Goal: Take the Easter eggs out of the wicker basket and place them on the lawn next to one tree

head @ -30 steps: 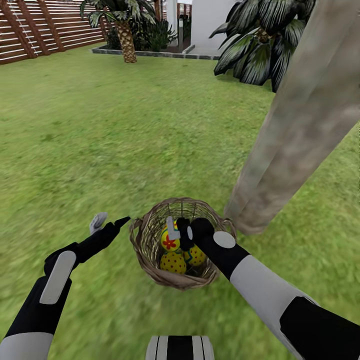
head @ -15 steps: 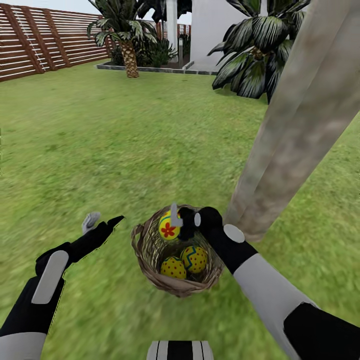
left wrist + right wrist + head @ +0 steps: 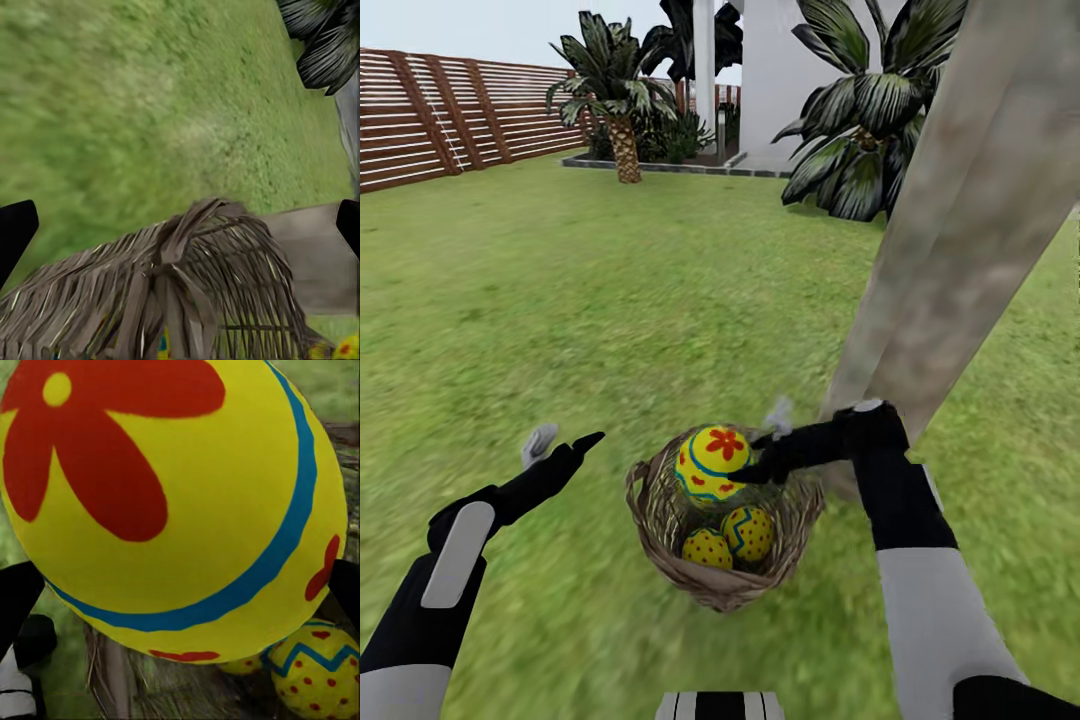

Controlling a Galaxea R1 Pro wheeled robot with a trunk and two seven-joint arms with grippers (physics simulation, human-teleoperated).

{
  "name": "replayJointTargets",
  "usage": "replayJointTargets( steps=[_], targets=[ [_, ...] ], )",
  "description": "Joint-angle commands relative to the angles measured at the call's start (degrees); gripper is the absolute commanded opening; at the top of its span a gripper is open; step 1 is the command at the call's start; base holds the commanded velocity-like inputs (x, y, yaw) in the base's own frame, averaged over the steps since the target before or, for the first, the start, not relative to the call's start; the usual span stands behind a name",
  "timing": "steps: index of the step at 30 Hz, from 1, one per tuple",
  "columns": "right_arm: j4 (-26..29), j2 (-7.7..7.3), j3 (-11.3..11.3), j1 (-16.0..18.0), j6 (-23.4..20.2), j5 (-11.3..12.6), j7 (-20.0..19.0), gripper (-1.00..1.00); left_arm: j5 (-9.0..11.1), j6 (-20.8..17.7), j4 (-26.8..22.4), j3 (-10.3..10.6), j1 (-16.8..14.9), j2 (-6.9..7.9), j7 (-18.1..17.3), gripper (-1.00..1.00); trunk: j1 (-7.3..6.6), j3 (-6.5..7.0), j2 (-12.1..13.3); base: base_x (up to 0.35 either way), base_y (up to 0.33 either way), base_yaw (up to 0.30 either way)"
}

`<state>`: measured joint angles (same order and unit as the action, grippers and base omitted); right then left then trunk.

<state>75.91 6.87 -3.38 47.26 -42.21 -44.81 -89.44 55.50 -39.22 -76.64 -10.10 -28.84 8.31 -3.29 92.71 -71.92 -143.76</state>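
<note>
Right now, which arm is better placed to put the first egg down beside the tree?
The right. Its gripper already holds the flower egg above the basket, close to the tree trunk. The left gripper is open, on the basket's far side from the tree.

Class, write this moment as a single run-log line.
right gripper: shut on flower egg, lifted above wicker basket | left gripper: open, beside basket | two eggs in basket | tree adjacent

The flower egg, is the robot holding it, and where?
Yes. The right end effector holds the flower egg by its side, lifted over the basket. The left end effector is open, holding nothing.
</note>
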Motion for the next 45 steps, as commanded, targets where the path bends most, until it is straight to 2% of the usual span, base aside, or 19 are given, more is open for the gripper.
replayJointTargets(
  steps=[1,2,4,7,10,14,24,29,32,42,43,45],
  targets=[
    [0.0,-0.38,-2.0,-0.5,-1.6,4.4,-0.6,-1.0,-0.1,-0.3,0.0,-0.1,0.0,-0.03,-0.2,1.0,-0.03,0.18,0.0,0.0,0.0,0.0],
    [0.1,-1.95,-3.7,-4.1,-5.8,14.1,-0.6,-1.0,-0.2,-0.2,0.1,0.0,0.0,-0.13,-0.2,1.0,-0.06,0.4,0.0,0.0,0.0,0.0],
    [0.0,-2.15,-4.2,-5.1,-6.8,16.9,-0.6,-1.0,-0.2,0.1,0.1,0.1,0.0,-0.21,-0.5,1.0,-0.06,0.4,0.0,0.0,0.0,0.0],
    [0.0,-2.27,-4.6,-6.4,-7.1,17.6,-0.6,-1.0,-0.3,0.4,0.1,0.4,0.0,-0.44,-0.6,1.0,-0.06,0.4,0.0,0.0,0.0,0.0],
    [-0.1,-2.26,-6.7,-8.1,-7.1,17.9,-0.6,-1.0,-0.1,0.2,0.2,0.7,0.0,-0.76,-0.8,1.0,-0.06,0.4,0.0,0.0,0.0,0.0],
    [-0.1,-2.29,-7.3,-9.4,-7.2,17.9,-0.6,-1.0,-0.3,0.0,0.1,3.2,0.0,-1.21,-0.6,1.0,-0.06,0.4,0.0,-0.162,-0.087,0.0],
    [-0.4,-2.21,-7.3,-9.9,-7.1,17.9,-0.6,-1.0,0.0,-0.2,-0.5,3.0,0.0,-0.78,-0.7,1.0,-0.06,0.4,0.0,-0.305,-0.111,0.0],
    [0.6,-2.46,-8.6,-10.5,-8.1,18.6,-0.6,-1.0,1.8,1.4,-2.1,1.4,-0.5,-2.08,-1.4,1.0,-0.06,0.4,0.0,0.0,0.0,0.0],
    [1.6,-2.97,-9.6,-10.7,-9.0,19.5,-0.6,-1.0,2.8,1.3,-3.1,1.8,-0.4,-2.87,-2.4,1.0,-0.06,0.4,0.0,0.0,0.0,0.0],
    [3.6,-3.09,-9.8,-10.7,-11.4,22.8,-0.6,-1.0,6.3,1.3,-6.3,1.9,-0.4,-2.48,-5.6,1.0,-0.06,0.4,0.0,0.0,0.0,0.0],
    [3.6,-3.09,-9.9,-10.7,-11.4,26.5,-0.6,-1.0,19.1,1.3,-7.0,1.9,-0.4,-2.5,-8.8,1.0,-0.06,0.4,0.0,0.0,0.0,0.0],
    [3.6,-3.09,-9.9,-10.7,-11.4,26.5,-0.6,-1.0,19.2,1.3,-7.1,2.0,-0.4,-2.51,-8.9,1.0,-0.06,0.4,0.0,-0.021,0.0,0.0]
  ],
)
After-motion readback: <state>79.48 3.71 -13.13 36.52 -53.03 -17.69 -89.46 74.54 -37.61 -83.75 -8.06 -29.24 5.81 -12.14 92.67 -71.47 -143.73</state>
